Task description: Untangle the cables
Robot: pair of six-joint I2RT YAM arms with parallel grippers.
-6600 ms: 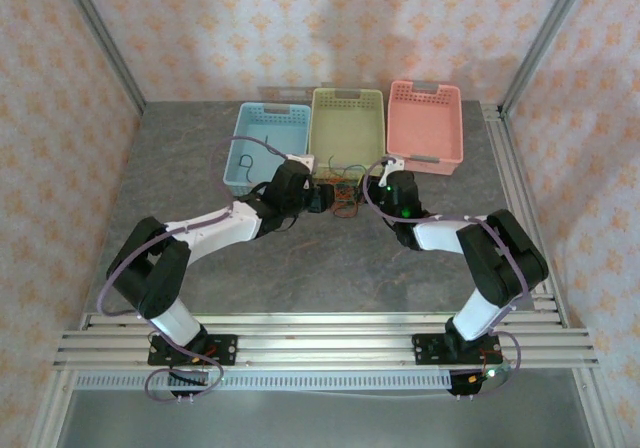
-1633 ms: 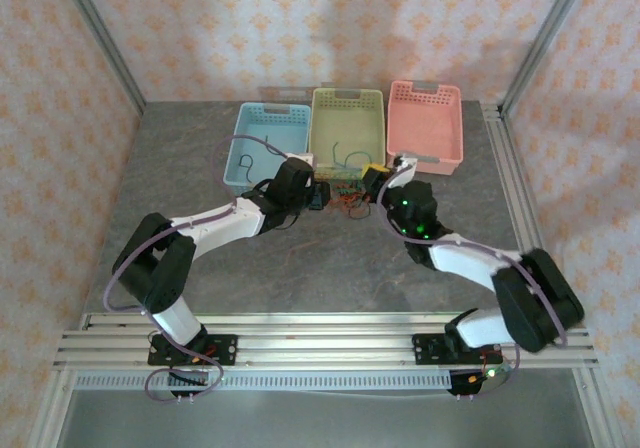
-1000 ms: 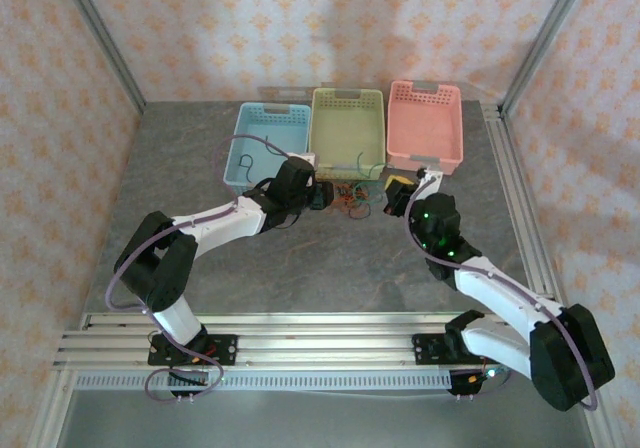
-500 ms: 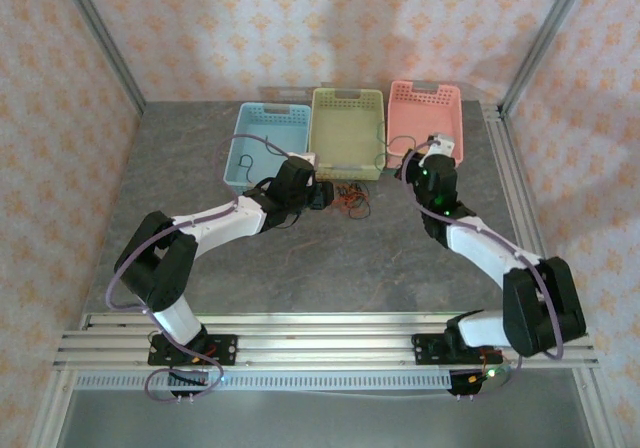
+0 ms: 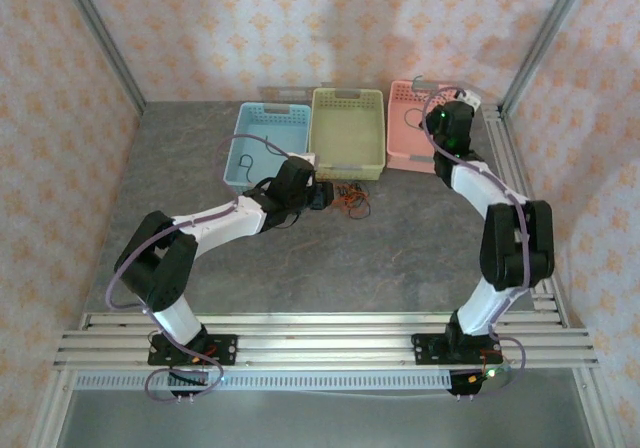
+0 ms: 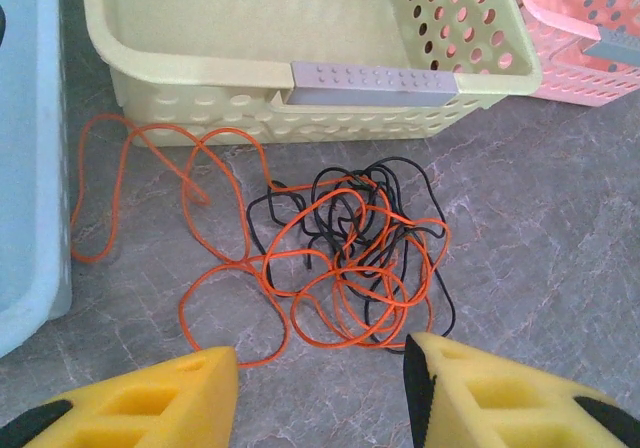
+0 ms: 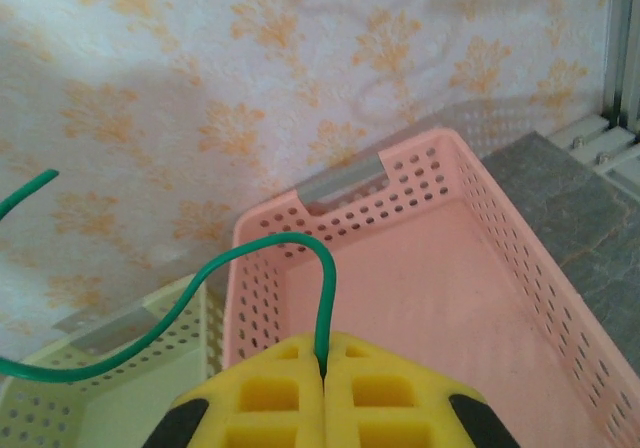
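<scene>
While the left tool [image 6: 315, 368] gapes over tangled cables [image 6: 350, 258], the right tool [image 7: 322, 353] pinches a green cable [image 7: 324, 308].

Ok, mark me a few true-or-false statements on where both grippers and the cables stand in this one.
1. The right gripper is empty. False: it is shut on a green cable, at the pink basket.
2. The left gripper has its jaws open. True.
3. The orange and black cables lie tangled on the table, in front of the yellow-green basket. True.
4. The left gripper grips the tangle. False: it holds nothing and hovers beside it.
</scene>
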